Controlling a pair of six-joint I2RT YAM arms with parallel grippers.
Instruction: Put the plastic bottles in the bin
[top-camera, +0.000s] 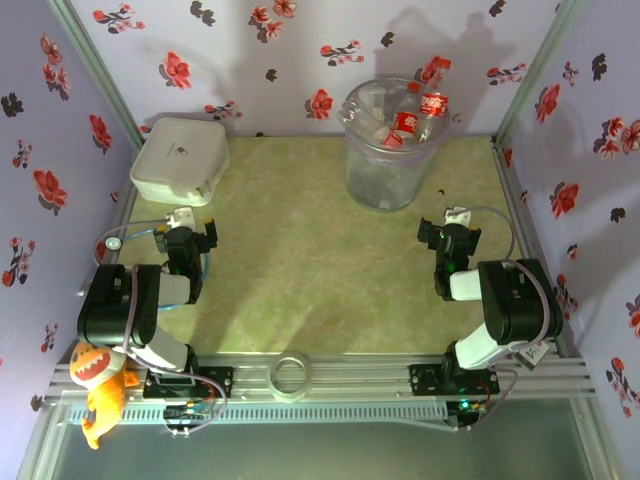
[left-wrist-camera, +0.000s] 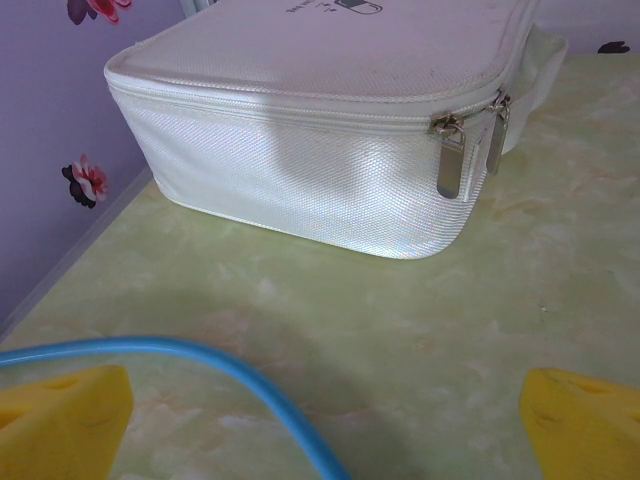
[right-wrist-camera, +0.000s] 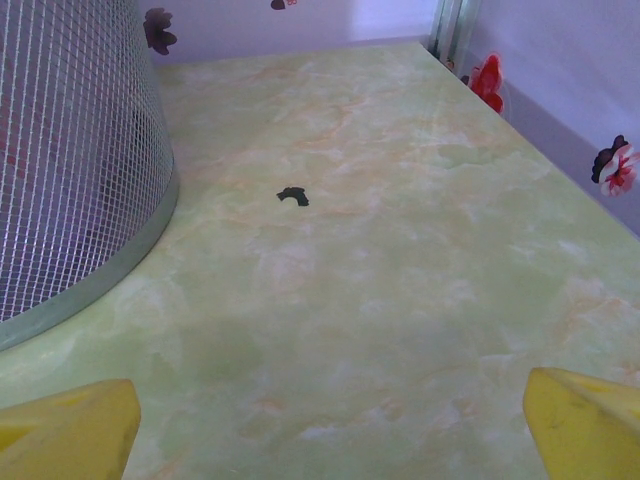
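Observation:
The bin (top-camera: 388, 160) stands at the back right of the table, a tall translucent basket. Several clear plastic bottles (top-camera: 408, 122) with red labels are heaped inside it, and one of them (top-camera: 436, 70) pokes above the rim. In the right wrist view the bin's meshed wall (right-wrist-camera: 70, 150) rises at the left. My right gripper (top-camera: 446, 228) (right-wrist-camera: 325, 430) sits open low over the bare table, just right of the bin's foot, with nothing between its yellow fingertips (right-wrist-camera: 585, 420). My left gripper (top-camera: 192, 228) (left-wrist-camera: 325, 430) is open too and holds nothing. It faces the white case.
A white zipped case (top-camera: 180, 158) (left-wrist-camera: 330, 150) lies at the back left, close ahead of the left gripper. A blue cable (left-wrist-camera: 250, 385) curves across the table between the left fingertips. A small black scrap (right-wrist-camera: 293, 196) lies right of the bin. A tape roll (top-camera: 291, 375) and an orange plush toy (top-camera: 100, 385) rest at the near rail.

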